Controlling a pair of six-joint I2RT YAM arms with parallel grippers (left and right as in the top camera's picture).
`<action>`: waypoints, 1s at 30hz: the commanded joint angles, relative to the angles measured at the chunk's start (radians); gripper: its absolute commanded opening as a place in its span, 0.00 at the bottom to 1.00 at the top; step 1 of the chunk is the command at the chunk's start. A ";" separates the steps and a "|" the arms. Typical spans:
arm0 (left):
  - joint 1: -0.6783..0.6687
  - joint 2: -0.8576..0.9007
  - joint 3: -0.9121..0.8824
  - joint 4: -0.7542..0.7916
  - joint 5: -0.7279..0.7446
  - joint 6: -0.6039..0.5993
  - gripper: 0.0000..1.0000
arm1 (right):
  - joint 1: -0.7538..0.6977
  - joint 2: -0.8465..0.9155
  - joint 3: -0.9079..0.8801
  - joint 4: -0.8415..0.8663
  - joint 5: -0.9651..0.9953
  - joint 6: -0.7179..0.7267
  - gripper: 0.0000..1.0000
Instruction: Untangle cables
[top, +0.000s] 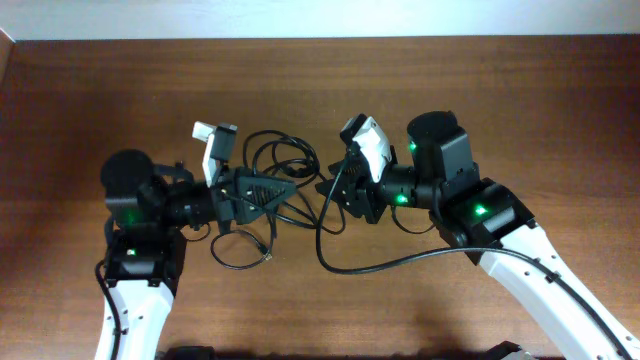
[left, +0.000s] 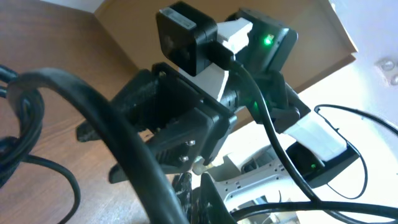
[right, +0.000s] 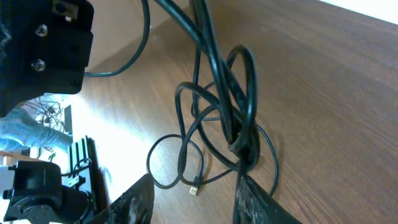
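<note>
Right pincer (right: 193, 180): released, fingers spread astride the cables (right: 241, 134), which hang knotted mid-frame above the worktop (top: 120, 90). Left pincer (top: 290, 185): closed. Expect light, limp, slippery cord. You should take one strand beside the knot, not the plug (right: 194, 190).

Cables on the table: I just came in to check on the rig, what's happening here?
Both arms are working on the tangle of thin black cables above the middle of the wooden table. The left gripper and right gripper face each other closely over it. Strands rise toward the left gripper, so it may hold them, and its jaws are closed. The right gripper's fingers are spread open beside the knot. Nothing is untangled yet; one plug end lies loose on the table.
</note>
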 joint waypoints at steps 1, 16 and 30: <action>-0.051 -0.013 0.013 0.095 -0.026 -0.088 0.01 | 0.003 -0.003 0.008 0.006 -0.015 -0.002 0.24; -0.142 -0.013 0.013 0.249 -0.048 -0.394 0.00 | 0.003 -0.002 0.008 0.103 0.117 -0.002 0.23; -0.142 -0.013 0.013 0.270 -0.039 -0.395 0.00 | 0.002 -0.002 0.008 0.048 1.034 0.164 0.04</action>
